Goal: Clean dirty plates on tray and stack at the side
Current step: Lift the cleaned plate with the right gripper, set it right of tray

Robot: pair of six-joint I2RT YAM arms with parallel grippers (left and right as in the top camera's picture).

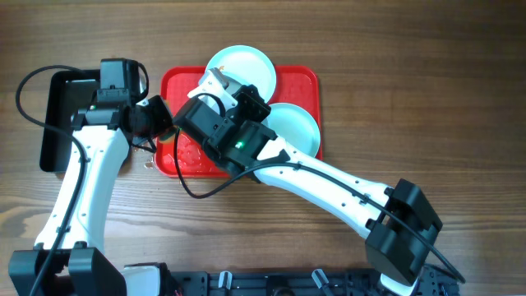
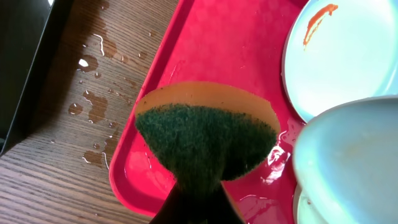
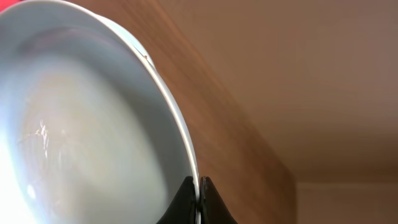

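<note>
The red tray (image 1: 306, 82) lies left of centre. One plate (image 1: 242, 64) lies at its far edge and shows an orange smear in the left wrist view (image 2: 348, 56). A second plate (image 1: 294, 127) lies at the tray's right end. My right gripper (image 3: 200, 198) is shut on the rim of a third plate (image 3: 81, 137), held tilted above the tray (image 2: 354, 162); my arm mostly hides it from overhead. My left gripper (image 2: 196, 208) is shut on a green and yellow sponge (image 2: 205, 134), held over the wet left part of the tray (image 2: 205, 43), just left of the held plate.
A black rectangular pan (image 1: 59, 123) stands left of the tray. Water drops (image 2: 93, 106) lie on the wooden table between pan and tray. The right arm crosses over the tray; the left gripper is at the tray's left edge. Cables hang near the left arm.
</note>
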